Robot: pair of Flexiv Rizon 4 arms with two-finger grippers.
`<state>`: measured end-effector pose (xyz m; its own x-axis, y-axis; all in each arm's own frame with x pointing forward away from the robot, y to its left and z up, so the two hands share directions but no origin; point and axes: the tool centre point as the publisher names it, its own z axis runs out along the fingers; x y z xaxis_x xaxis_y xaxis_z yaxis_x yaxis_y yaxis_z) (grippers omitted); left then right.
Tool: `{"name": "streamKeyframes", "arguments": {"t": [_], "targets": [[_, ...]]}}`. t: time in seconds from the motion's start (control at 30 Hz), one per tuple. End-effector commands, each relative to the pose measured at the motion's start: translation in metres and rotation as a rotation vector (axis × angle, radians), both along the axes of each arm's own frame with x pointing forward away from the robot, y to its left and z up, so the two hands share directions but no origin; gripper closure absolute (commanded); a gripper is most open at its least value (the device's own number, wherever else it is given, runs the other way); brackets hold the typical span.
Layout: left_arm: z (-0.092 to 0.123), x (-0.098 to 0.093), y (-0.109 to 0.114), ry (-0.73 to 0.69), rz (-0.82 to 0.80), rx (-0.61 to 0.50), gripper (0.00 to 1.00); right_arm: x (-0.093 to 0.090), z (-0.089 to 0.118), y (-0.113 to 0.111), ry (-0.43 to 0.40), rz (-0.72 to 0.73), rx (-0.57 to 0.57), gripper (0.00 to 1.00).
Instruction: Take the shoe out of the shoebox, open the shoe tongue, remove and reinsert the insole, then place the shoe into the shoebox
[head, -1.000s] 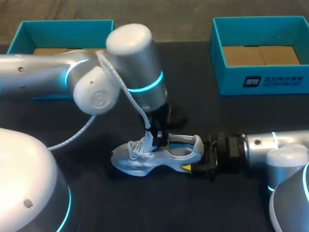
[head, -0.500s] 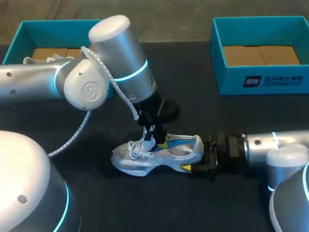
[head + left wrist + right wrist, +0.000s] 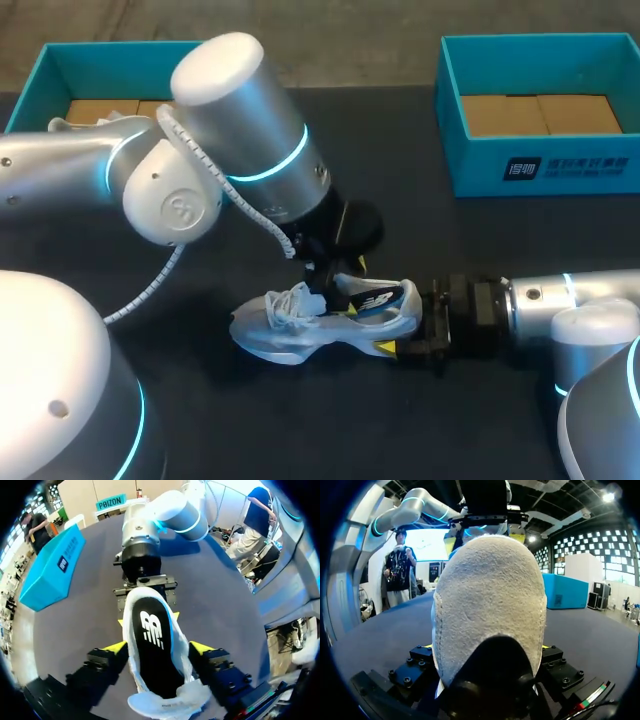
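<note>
Firmly, right pincer [image 3: 410, 325] clamps shoe [image 3: 300, 325] heel; left pincer [image 3: 157, 647] wide, straddling it

- A black square mark beside two short lines of small dark characters is printed on the front wall of the right-hand shoebox [image 3: 480, 165]; the characters are too small to be made out.
- In the left wrist view, the same print is seen as a dark patch on the shoebox [image 3: 47, 577], not legible.
- A large white logo is printed on the black insole [image 3: 152, 652] inside the shoe [image 3: 131, 630].
- A round embossed emblem is borne by the joint cap of the left arm [image 3: 180, 210].
</note>
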<state>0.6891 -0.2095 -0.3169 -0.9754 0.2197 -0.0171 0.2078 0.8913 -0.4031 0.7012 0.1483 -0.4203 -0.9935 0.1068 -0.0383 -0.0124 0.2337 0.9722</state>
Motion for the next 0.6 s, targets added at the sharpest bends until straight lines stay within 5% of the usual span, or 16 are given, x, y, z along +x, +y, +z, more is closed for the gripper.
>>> {"name": "streamKeyframes", "arguments": {"t": [0.03, 0.6], "targets": [[0.008, -0.012, 0.008, -0.072, 0.022, -0.015, 0.09, -0.001, 0.000, 0.001, 0.000, -0.002, -0.003, 1.00], [-0.012, -0.013, -0.022, -0.145, 0.105, 0.010, 0.21, -0.001, 0.000, 0.001, 0.000, -0.002, -0.003, 1.00]]}}
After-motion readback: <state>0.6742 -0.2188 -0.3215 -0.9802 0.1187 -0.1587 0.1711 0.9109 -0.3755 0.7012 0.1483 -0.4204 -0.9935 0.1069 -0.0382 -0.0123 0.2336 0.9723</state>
